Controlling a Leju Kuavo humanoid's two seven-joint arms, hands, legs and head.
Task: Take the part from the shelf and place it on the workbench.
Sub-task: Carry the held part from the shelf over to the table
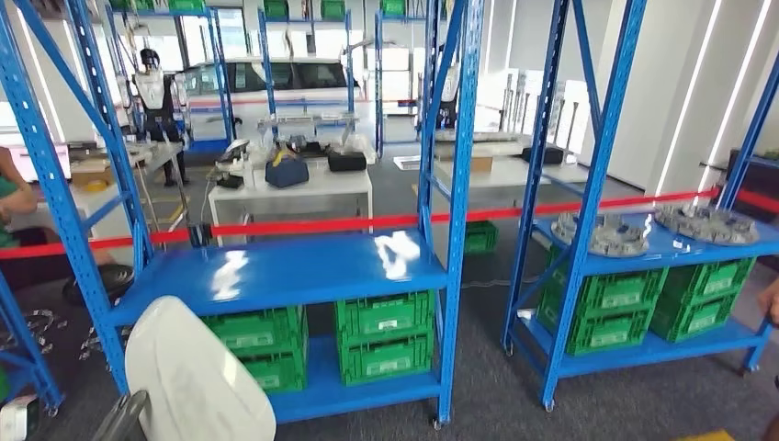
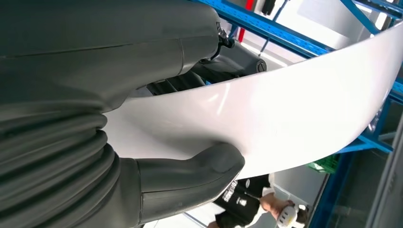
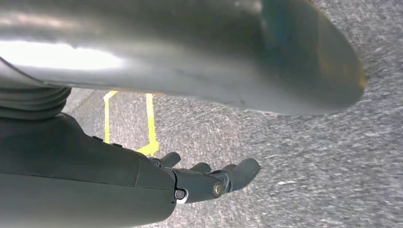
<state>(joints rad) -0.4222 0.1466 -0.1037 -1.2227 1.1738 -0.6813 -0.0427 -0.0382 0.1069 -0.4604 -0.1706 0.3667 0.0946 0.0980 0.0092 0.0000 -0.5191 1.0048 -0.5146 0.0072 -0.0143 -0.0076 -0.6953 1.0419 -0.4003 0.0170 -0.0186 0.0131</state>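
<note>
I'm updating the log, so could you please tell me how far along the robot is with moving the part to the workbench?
Done: the white part is off the shelf; the blue shelf ahead has a bare top. In hand: the left hand holds the part, thumb pressed on its face. The right hand hangs over grey carpet, holding nothing. Left: carrying it to a workbench and setting it down; which table is meant, I cannot tell.

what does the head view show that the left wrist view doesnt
Head view alone: the bare blue shelf top, green crates beneath it, round metal parts on the right-hand rack, and red tape strung across.
Left wrist view alone: the left hand gripping the part, thumb on one face and dark fingers on the other.
Both: the white curved part and blue racking.
</note>
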